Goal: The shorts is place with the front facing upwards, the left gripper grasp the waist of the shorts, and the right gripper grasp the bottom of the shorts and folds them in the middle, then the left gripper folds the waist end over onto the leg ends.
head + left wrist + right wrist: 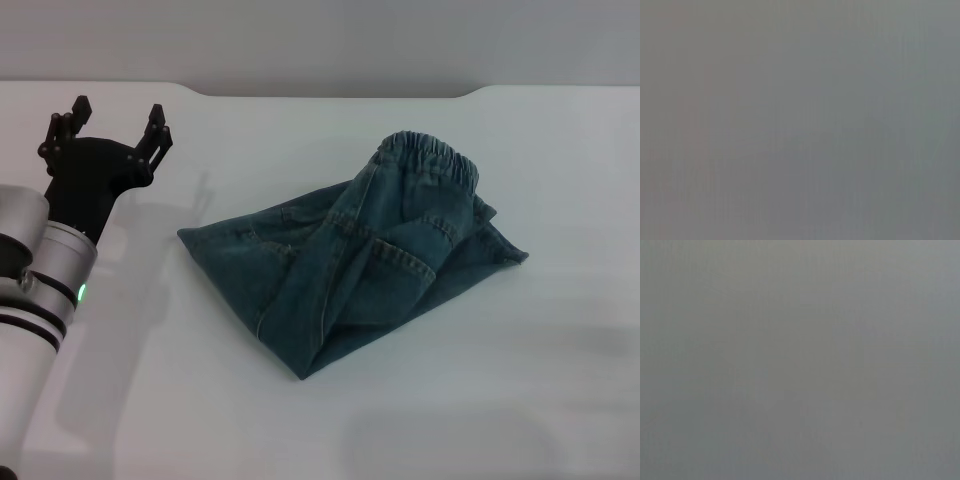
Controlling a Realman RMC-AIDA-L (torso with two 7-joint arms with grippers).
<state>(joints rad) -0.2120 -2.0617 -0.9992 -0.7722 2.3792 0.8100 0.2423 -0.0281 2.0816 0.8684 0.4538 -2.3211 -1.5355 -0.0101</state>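
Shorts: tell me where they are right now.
In the head view the shorts lie folded on the white table, centre-right, apart from the open left hand at far left.

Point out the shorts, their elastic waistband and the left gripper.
shorts (345,275): head view, on the folded denim's middle.
elastic waistband (432,160): head view, on the gathered band.
left gripper (112,125): head view, between its open fingertips.

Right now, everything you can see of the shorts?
The shorts are blue denim, folded into a rumpled bundle lying on the white table. The gathered elastic waistband sits on top at the back edge, right of centre; a stitched pocket faces up mid-bundle. Nothing touches them: the left gripper hovers apart, fingers open.
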